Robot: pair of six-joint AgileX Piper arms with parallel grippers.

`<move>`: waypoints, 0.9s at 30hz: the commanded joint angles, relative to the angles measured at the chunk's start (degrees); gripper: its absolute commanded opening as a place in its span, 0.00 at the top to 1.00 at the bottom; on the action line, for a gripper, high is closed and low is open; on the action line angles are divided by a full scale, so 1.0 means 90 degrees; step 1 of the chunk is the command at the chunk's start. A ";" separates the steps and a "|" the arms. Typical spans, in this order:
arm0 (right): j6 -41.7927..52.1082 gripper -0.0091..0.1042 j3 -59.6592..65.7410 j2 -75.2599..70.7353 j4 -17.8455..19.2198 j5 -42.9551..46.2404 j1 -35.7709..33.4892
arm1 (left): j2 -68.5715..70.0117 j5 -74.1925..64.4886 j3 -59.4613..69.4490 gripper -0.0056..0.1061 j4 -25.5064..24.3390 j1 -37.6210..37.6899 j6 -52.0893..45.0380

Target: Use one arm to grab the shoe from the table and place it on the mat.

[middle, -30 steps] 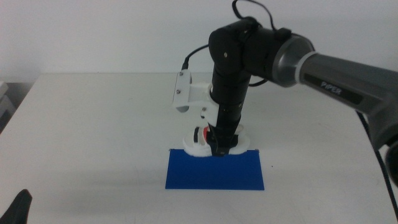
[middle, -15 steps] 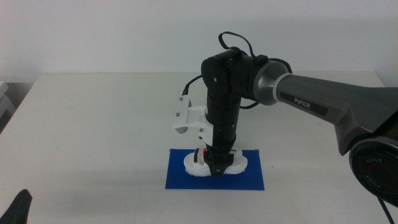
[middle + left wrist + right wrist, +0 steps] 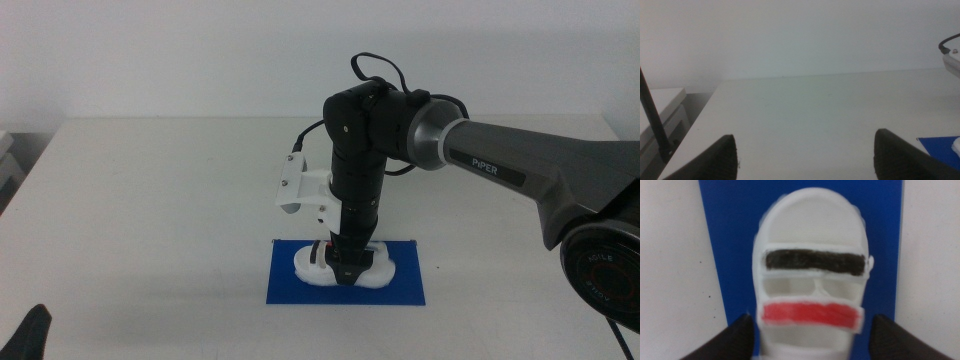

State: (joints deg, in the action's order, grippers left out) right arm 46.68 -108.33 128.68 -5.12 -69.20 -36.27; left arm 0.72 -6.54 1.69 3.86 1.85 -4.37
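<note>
The right arm comes in from the right side of the middle view and bends down over the mat, which lies flat on the off-white bench. Its right gripper points straight down onto the shoe, and the shoe sits on the blue mat, nearer to the far edge of it than to the near edge. From this view the white sole shows on both sides of the dark gripper, and a small piece of the red strap is seen just beside it. In the right wrist view the shoe fills the middle, with the mat under it and around it and the pale bench on both sides of the mat. One black strap and the red strap go across the shoe. The two dark fingers stand spread, one on each side of the shoe, and I cannot tell if they touch its sides. The left gripper waits at the bottom left corner of the middle view, well apart from the mat. In the left wrist view its fingers are spread wide with only bare bench between them, and a corner of the mat shows at the edge.
</note>
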 commanded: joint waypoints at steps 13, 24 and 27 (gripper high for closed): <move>-0.1448 0.31 0.0274 -0.2267 0.0194 0.0232 0.0461 | 0.0084 0.0522 0.0045 0.11 0.0061 0.0027 0.0030; -0.2428 0.31 0.4327 -0.6096 0.0002 0.3236 0.1693 | 0.0084 0.0522 0.0045 0.11 0.0061 0.0027 0.0030; -0.2782 0.31 0.5361 -0.7108 -0.0019 0.4046 0.2094 | 0.0084 0.0522 0.0045 0.11 0.0061 0.0027 0.0030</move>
State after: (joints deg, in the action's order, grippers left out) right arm 23.27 -62.27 70.26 -4.96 -40.04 -19.12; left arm 0.72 -6.54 1.69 3.86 1.85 -4.37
